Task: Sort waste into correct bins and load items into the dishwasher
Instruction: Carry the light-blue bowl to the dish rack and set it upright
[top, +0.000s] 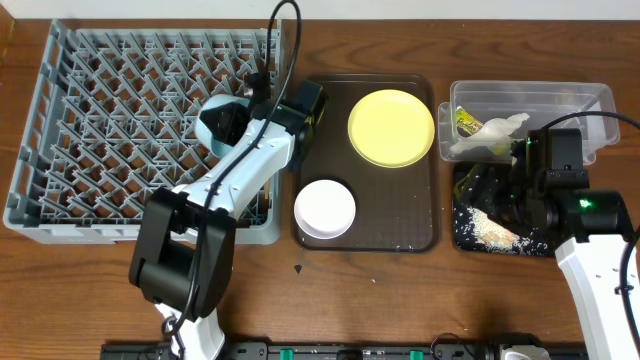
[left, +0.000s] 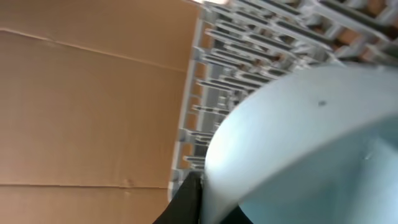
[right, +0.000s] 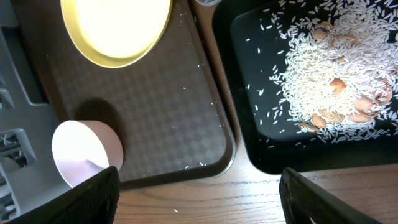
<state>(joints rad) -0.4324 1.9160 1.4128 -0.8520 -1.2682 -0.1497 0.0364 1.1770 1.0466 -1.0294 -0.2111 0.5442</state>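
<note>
Overhead view: the grey dish rack fills the upper left of the wooden surface. The left arm reaches over the rack's right part with the light blue bowl tipped on edge above the pegs. In the left wrist view the bowl takes up the lower right of the frame, and the left fingers are together, clamped on its rim, with the rack's grid behind it.

In the middle of the overhead frame lies the dark brown tray. The yellow plate sits in its upper right and the white-pinkish bowl stands upright at its lower left.

At the upper right, the clear tub holds the green-yellow wrapper and the crumpled white tissue, which touch each other. Just below it is the black tray, scattered with rice scraps.

In the right wrist view the right fingers stand wide apart at the bottom corners with nothing between them. They hang over the surface where the two trays meet. The rice is heaped at the upper right, with brownish bits in it.
</note>
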